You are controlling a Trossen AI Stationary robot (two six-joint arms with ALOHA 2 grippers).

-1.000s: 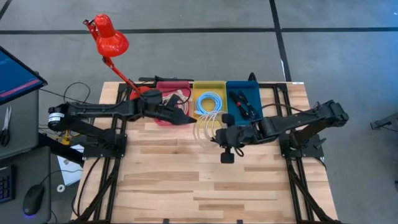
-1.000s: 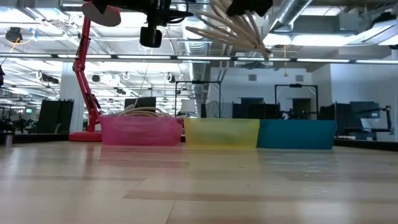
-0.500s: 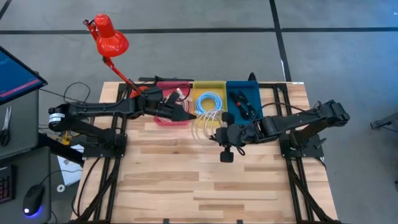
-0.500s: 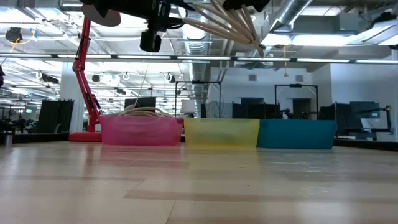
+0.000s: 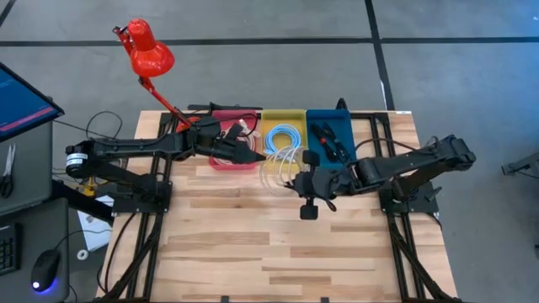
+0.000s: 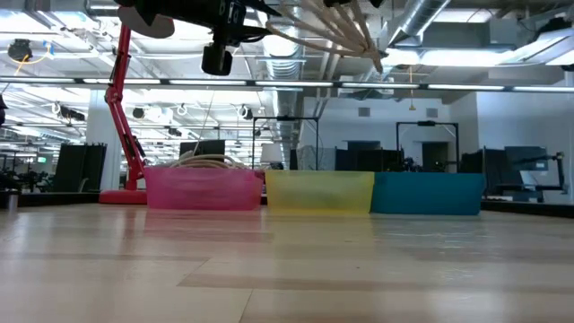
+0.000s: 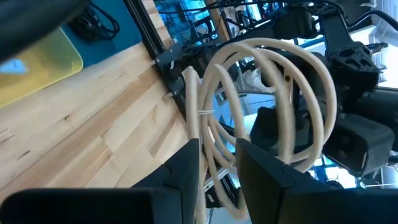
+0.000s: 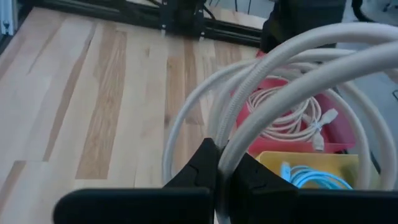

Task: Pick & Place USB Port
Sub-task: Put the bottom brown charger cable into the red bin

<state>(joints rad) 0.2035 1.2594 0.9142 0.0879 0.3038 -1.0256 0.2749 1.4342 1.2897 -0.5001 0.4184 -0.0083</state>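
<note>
Red lamp (image 5: 150, 52) stands at the upper left of the high view, off the desk (image 5: 253, 252) corner. Right of it, the left pincer (image 5: 253, 156) hangs over the pink bin (image 5: 221, 160), partly parted around one strand of the cream coiled cable (image 5: 282, 168). Centre frame, that coil hangs between both arms, before the yellow bin (image 5: 283, 118). Further right, the right pincer (image 5: 296, 181) is clamped tight on the same coil, beside the blue bin (image 5: 330, 122).

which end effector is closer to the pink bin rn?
Left. The left end effector hangs over the pink bin's front edge, gripping the white cable coil. The right end effector grips the same coil in front of the yellow bin.
</note>
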